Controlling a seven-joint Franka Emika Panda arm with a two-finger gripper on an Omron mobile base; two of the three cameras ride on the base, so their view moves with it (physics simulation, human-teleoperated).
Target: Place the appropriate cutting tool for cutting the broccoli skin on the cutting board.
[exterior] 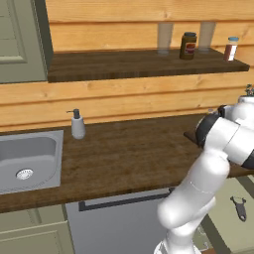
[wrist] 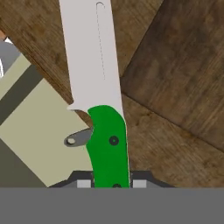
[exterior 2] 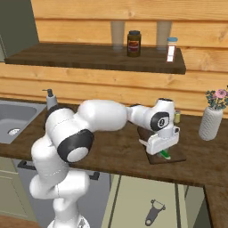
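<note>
- The tool [wrist: 112, 183] is closed on the green handle of the knife [wrist: 98, 87], whose pale blade points away from the hand.
- In the right base view the tool [exterior 2: 163, 151] hangs low over the cutting board [exterior 2: 171, 156].
- The board lies on the brown tabletop [exterior 2: 120, 153], near a vase [exterior 2: 210, 124].

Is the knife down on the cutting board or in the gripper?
In the gripper: shut on the knife's green handle, blade jutting past the cutting board.
</note>
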